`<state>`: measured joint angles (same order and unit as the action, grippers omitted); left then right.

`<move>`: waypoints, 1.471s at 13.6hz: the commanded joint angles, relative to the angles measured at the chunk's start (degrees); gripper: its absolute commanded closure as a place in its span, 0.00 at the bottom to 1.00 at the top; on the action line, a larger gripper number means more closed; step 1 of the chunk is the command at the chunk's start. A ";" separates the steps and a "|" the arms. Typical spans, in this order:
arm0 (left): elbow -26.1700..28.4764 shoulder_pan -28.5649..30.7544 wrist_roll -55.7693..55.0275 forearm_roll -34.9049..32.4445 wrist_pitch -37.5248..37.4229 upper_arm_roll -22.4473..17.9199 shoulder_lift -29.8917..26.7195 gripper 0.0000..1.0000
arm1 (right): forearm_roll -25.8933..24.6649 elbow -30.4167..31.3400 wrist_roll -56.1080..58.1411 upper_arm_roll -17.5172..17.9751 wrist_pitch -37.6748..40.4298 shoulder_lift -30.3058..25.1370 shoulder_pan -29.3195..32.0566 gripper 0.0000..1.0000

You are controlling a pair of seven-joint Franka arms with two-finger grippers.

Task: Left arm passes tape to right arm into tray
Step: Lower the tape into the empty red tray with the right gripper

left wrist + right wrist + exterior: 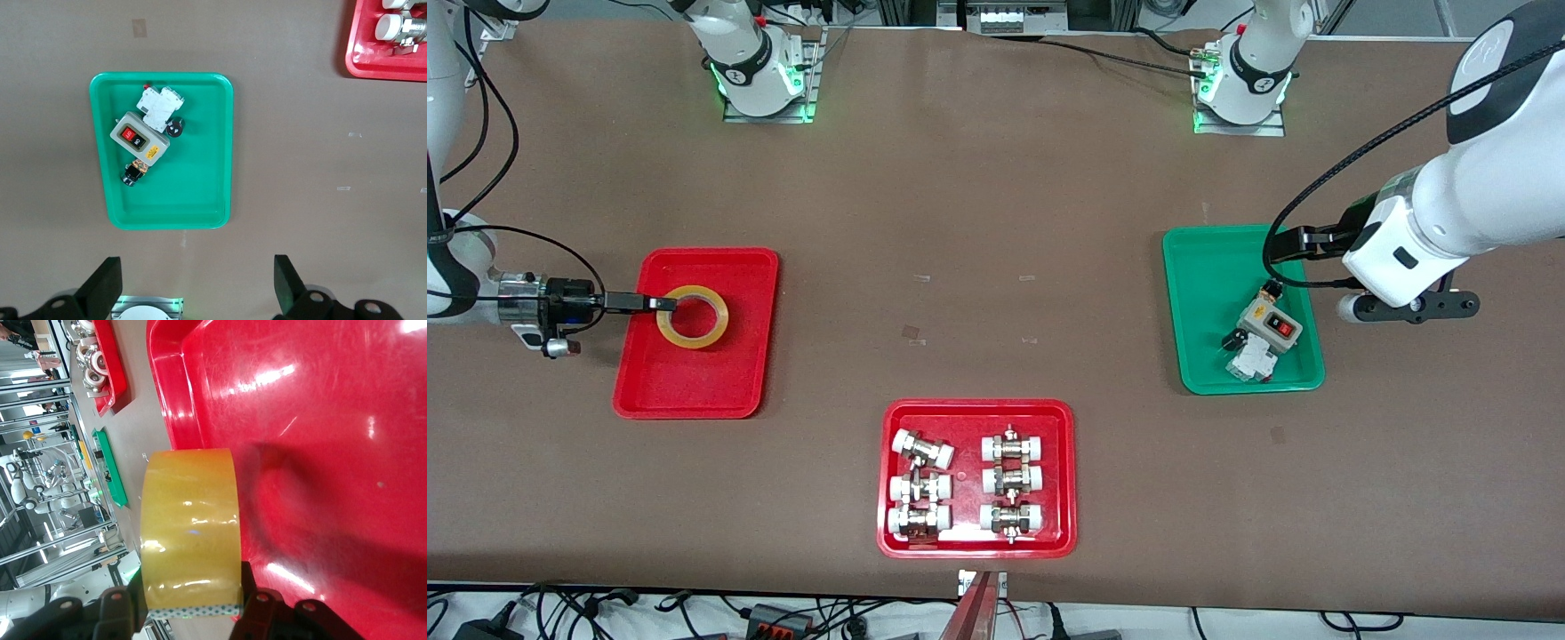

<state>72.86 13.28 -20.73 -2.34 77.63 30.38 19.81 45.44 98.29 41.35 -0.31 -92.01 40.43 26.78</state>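
Brown table (996,222) carries three trays. Plain red tray (694,382) sits twd the right arm's end. Green tray (1209,302) sits twd the left arm's end, holding a switch box (1270,324) w/ small parts. Third tray, red w/ fittings (1063,480), sits between them, nearest the front cam. Both arm bases (763,76) stand along the table's farthest edge.
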 commanded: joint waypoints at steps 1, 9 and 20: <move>0.70 0.26 1.22 -1.61 -0.81 0.39 -1.18 0.00 | -0.88 -0.64 1.10 1.10 -0.53 0.00 0.47 0.64; 7.26 -16.55 13.87 -0.30 1.20 -24.66 -7.84 0.00 | -0.70 -0.56 2.33 1.19 -3.97 0.00 -1.65 0.60; 8.26 -20.05 12.91 5.42 6.31 -30.82 -10.06 0.00 | -8.24 -0.64 2.07 1.10 -9.41 -0.26 -6.91 0.00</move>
<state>78.79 -6.60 -8.72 2.16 82.90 0.15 11.67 40.38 98.06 43.09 0.70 -100.20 40.99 21.23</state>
